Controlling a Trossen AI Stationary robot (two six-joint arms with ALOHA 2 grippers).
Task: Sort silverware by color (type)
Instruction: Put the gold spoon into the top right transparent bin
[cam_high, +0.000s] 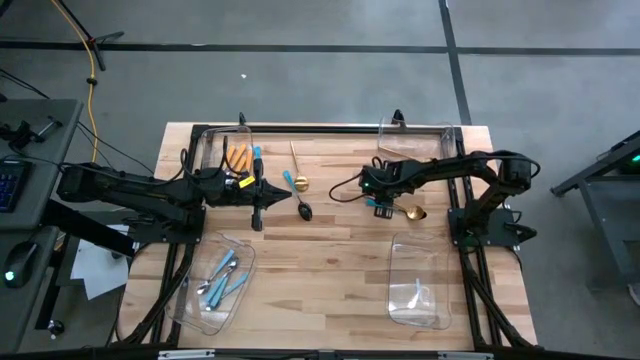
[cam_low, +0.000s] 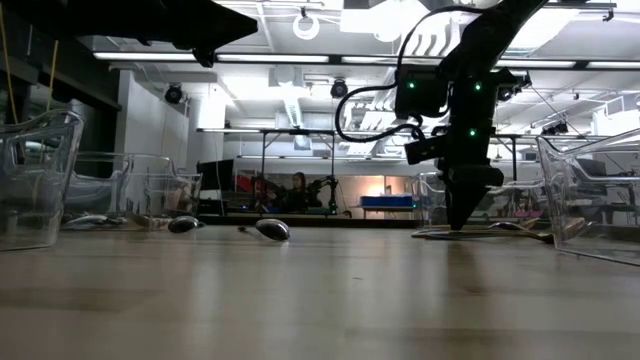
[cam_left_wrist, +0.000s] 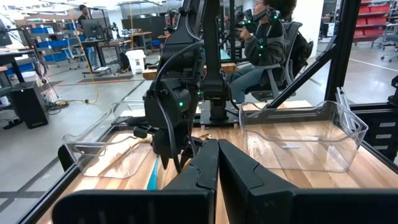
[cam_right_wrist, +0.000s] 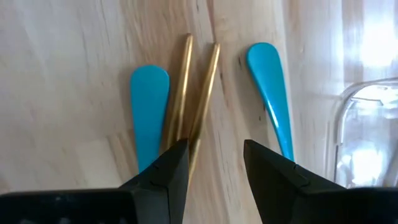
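Two gold handles (cam_right_wrist: 193, 93) side by side w/ two teal handles (cam_right_wrist: 149, 106), lengthwise between right hand (cam_right_wrist: 214, 163) fingers, open, empty.

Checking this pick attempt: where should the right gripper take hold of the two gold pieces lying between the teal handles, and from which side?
Grip the gold handles across their thin shafts, coming straight down. They lie flat and nearly touching, so the right gripper, open above them, could close on both. The teal handles flank them closely, so keep the fingers between.
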